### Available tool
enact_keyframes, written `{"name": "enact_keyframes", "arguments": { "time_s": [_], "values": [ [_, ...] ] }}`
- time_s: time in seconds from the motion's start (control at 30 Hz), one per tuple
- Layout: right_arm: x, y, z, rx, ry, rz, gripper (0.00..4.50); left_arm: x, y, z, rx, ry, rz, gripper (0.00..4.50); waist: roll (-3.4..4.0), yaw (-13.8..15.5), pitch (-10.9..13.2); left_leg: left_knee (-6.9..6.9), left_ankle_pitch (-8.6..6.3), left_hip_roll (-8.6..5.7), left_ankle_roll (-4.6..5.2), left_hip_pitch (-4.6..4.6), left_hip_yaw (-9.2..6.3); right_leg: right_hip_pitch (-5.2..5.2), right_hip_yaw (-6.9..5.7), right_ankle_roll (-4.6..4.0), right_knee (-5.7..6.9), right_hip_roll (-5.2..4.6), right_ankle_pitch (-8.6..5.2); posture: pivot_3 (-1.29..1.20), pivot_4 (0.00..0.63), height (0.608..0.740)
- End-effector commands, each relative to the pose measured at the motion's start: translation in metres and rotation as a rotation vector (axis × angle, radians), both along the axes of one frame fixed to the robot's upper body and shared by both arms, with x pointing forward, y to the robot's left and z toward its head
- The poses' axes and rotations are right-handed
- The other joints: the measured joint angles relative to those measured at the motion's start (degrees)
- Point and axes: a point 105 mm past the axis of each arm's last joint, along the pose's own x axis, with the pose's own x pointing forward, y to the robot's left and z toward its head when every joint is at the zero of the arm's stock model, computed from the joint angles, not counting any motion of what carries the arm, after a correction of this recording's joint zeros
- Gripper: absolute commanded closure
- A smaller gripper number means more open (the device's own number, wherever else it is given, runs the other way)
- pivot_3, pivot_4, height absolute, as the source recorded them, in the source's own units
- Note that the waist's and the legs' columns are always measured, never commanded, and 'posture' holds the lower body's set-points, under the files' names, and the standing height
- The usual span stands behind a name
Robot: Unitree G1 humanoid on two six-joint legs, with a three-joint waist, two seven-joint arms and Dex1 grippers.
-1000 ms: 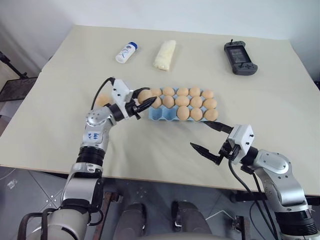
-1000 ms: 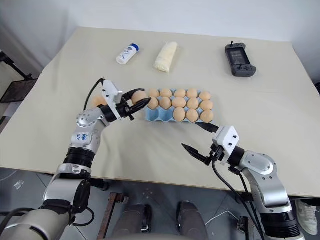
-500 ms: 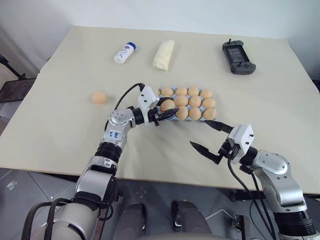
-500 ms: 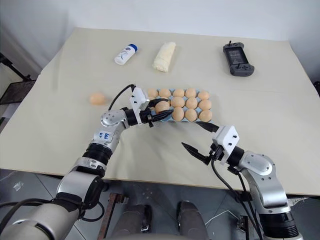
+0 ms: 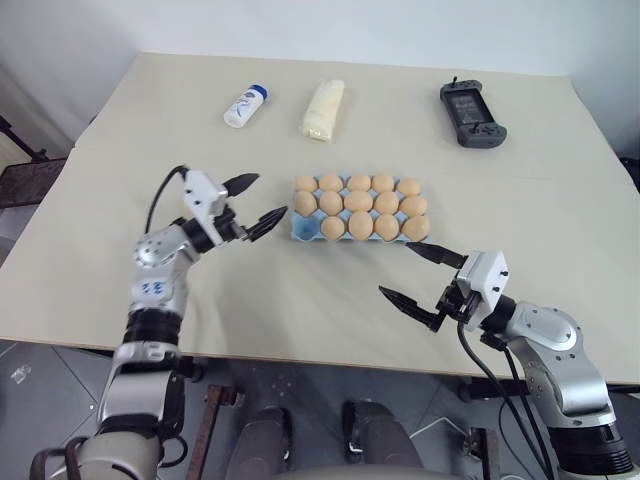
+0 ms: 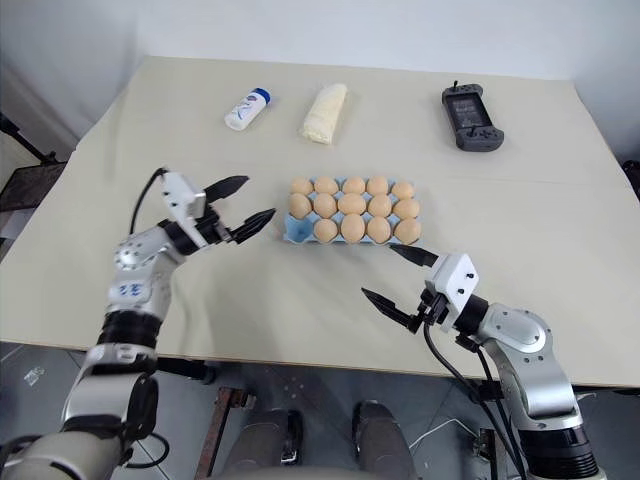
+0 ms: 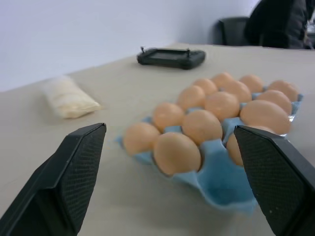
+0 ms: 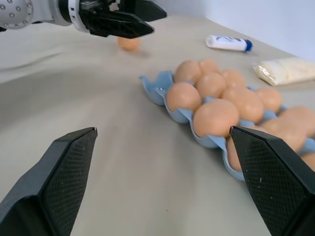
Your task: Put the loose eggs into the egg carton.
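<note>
Presently, one loose egg (image 8: pixel 129 43), smooth and judged fragile, lies on the counter (image 5: pixel 300 290) to the left of the egg carton (image 5: pixel 310 229), to be gripped lightly across its middle; both grippers' fingers (image 5: pixel 265 222) are spread wide, empty.

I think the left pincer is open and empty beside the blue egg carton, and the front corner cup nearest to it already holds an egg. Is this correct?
Not entirely. The left pincer is open and empty beside the egg carton, but the front corner cup nearest to it is empty: bare blue shows there in the left wrist view and both eye views.
</note>
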Motion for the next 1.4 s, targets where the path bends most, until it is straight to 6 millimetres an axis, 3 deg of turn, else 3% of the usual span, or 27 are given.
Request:
{"name": "enact_keyframes", "arguments": {
  "time_s": [0.03,0.3,0.5,0.83,1.07,1.37,1.4],
  "values": [
    [-0.001,0.005,0.014,0.014,-0.044,0.056,0.0,-0.022,0.036,0.008,-0.002,-0.033,0.091,0.12,0.0,-0.23,0.0,0.0,0.0,0.01,0.0,0.0,-0.01,0.0,-0.01,0.0,-0.02,0.0,0.0,0.0,0.15,0.74],
    [0.003,0.014,0.015,0.018,-0.046,0.099,0.0,-0.061,0.102,-0.027,-0.046,0.066,0.401,0.12,0.0,-0.05,0.0,-0.09,-0.03,0.04,0.0,0.04,-0.06,0.01,-0.02,-0.04,-0.06,-0.02,-0.02,0.0,0.15,0.74],
    [0.005,0.014,0.016,0.011,-0.049,0.106,0.0,-0.065,0.12,-0.037,-0.101,0.092,0.536,0.12,0.0,-0.04,0.0,-0.09,-0.03,0.01,0.05,0.03,-0.06,0.05,-0.02,-0.04,-0.14,-0.09,-0.02,0.0,0.15,0.74],
    [0.009,0.014,0.016,0.0,-0.05,0.102,0.0,-0.016,0.105,-0.014,-0.12,0.065,0.52,0.12,-0.01,-0.02,0.0,-0.08,-0.03,-0.02,0.05,0.02,-0.04,0.03,-0.05,-0.04,-0.12,-0.09,-0.02,0.0,0.15,0.74],
    [0.011,0.016,0.018,-0.004,-0.057,0.109,0.0,0.041,0.088,-0.015,-0.049,0.174,0.541,0.12,-0.02,0.02,0.0,-0.08,-0.04,-0.02,0.04,-0.03,-0.04,-0.04,-0.23,-0.02,-0.06,-0.05,-0.01,0.0,0.15,0.74],
    [0.007,0.015,0.015,-0.003,-0.05,0.091,0.0,0.059,0.078,-0.029,-0.018,0.271,0.533,0.12,-0.03,-0.09,0.0,-0.1,-0.13,0.07,-0.14,-0.04,0.03,-0.15,-0.6,0.02,0.0,-0.08,0.01,0.0,0.15,0.74],
    [0.007,0.015,0.015,-0.002,-0.05,0.086,0.0,0.059,0.077,-0.03,-0.018,0.272,0.532,0.27,-0.03,-0.06,0.0,-0.09,-0.13,0.07,-0.16,-0.07,0.03,-0.15,-0.62,0.02,0.0,-0.09,0.01,0.0,0.15,0.74]
  ]
}}
